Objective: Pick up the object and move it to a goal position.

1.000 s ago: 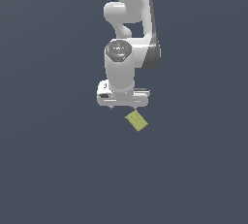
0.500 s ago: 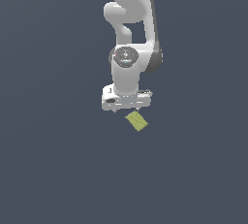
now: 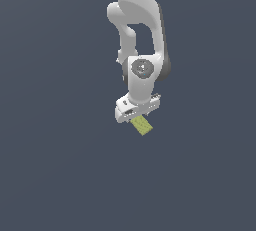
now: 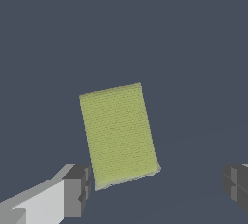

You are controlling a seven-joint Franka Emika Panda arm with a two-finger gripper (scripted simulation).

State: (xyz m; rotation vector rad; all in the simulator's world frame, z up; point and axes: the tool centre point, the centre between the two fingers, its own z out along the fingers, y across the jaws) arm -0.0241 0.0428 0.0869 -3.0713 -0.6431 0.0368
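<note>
My claw [image 4: 155, 184] is spread wide, gripping nothing. The block [image 4: 119, 135] lies flat on the table [image 3: 60, 175] at center frame in the wrist view, nearer 1 finger [image 4: 76, 190], its long axis crossing the line between my fingers.

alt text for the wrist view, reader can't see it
A flat yellow-green block lies on a plain dark grey surface, slightly rotated. The open gripper has one dark fingertip beside the block's near corner and the other well clear; neither touches it.
</note>
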